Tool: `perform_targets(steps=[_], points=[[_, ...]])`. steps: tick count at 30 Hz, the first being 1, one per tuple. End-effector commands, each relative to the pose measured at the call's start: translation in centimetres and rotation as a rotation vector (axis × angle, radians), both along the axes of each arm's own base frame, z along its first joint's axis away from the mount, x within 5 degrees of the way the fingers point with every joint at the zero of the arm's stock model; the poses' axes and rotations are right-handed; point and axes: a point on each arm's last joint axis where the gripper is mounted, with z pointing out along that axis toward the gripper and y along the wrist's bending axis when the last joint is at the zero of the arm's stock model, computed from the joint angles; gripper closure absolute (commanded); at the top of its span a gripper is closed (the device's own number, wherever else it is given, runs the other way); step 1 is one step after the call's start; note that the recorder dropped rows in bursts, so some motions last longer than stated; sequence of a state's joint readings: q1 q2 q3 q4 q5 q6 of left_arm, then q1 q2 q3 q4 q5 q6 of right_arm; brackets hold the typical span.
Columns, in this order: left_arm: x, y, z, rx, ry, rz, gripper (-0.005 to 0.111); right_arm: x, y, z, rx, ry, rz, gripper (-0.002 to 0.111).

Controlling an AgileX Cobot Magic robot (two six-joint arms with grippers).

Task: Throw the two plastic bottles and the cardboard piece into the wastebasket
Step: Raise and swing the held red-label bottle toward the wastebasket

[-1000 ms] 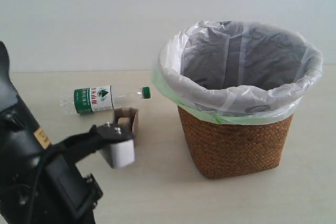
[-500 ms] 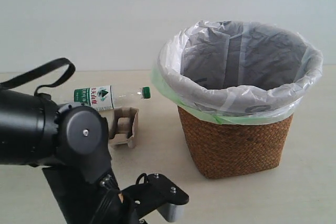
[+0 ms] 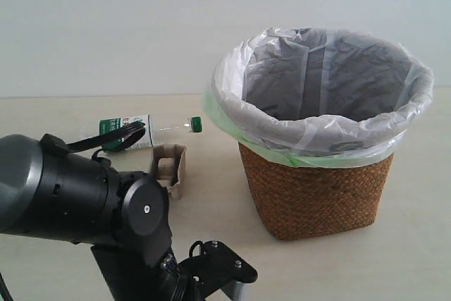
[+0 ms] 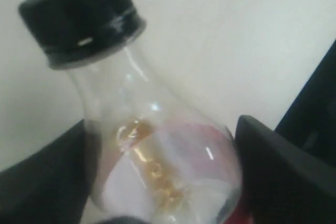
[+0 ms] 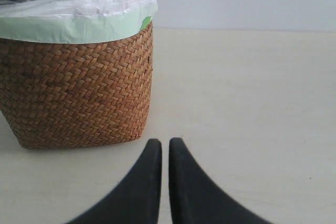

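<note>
Plainly pinching the black-cap bottle (image 4: 152, 140) in the left claw (image 4: 163, 182): dark fingers (image 4: 278, 177) pressed on either side of the red-labelled body, with neck and cap jutting clear beyond them. Sets the long axis across the line between the fingers, tilted in the wrist view; cannot tell its tilt against the worktop (image 3: 211, 199).

Held low, at the bottom edge of the exterior view, under a folded arm (image 3: 70, 195) that bulks above it. Places the basket (image 3: 317, 195) ahead of this claw and off to its right, near but apart, with the bag-lined rim well above claw height. Calls, most likely, for a lift first, then a swing across over the rim, then letting go; wide mouth and slim bottle, so little need to align the axis. Risks clipping the loose bag edge or the wicker wall if swung before rising.

As for the right claw (image 5: 164, 145): empty, fingers pressed almost together with only a slit between, high over bare worktop, with the basket ahead and to one side. Farther from the basket than the left, and carrying nothing.

Beyond the left claw, past the arm: green-cap bottle (image 3: 144, 132) on its side, cap end toward the basket, and cardboard (image 3: 169, 167) close by on its nearer side, touching or not hard to tell. Neither yet binned.
</note>
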State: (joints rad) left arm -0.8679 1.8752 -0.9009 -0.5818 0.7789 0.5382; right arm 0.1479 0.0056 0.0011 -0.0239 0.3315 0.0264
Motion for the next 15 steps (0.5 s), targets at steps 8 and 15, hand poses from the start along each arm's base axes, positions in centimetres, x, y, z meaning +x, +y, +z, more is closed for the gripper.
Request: perform_targets(steps=[8, 15], points=[[2.5, -0.8, 1.1, 0.002, -0.218, -0.019, 0.103, 0.0, 0.0, 0.2, -0.009, -0.018, 0.002, 0.106], [6.0, -0.7, 8.7, 0.018, -0.604, 0.020, 0.103, 0.0, 0.0, 0.2, -0.009, -0.018, 0.002, 0.106]])
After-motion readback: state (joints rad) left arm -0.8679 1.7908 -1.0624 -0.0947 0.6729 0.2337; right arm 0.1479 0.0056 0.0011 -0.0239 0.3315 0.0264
